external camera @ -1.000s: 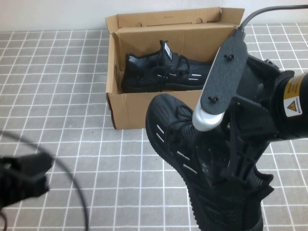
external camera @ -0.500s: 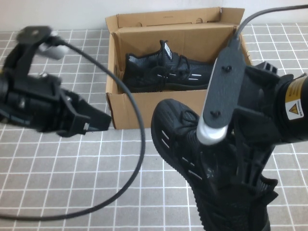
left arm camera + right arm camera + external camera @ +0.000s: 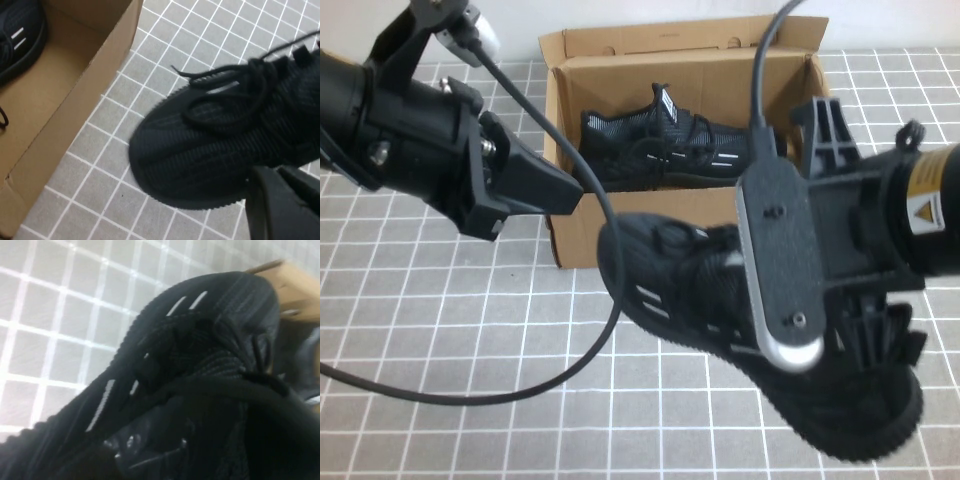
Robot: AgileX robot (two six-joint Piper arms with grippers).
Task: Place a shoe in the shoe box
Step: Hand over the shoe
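Observation:
The shoe (image 3: pixel 665 285), a black knit sneaker with white dash marks, hangs in the air just in front of the shoe box (image 3: pixel 582 232), toe pointing left. My right gripper (image 3: pixel 855 335) is shut on its heel end, mostly hidden behind the wrist camera plate. The brown cardboard box stands open, flap lid up at the back, with the mate shoe (image 3: pixel 665 145) lying inside. My left gripper (image 3: pixel 558 190) hovers at the box's front left corner, close to the held shoe's toe. The left wrist view shows the toe (image 3: pixel 200 150) and box wall (image 3: pixel 75 120). The right wrist view shows the shoe (image 3: pixel 200 365).
A grey tiled tabletop (image 3: pixel 470 330) spreads around the box. The left arm's black cable (image 3: pixel 605 300) loops across the tiles in front of the box. The box floor (image 3: pixel 45 85) in front of the mate shoe is bare.
My left arm has swung up from the lower left to the box's front left corner. My right arm has turned the shoe so that its toe points left, nearly in place.

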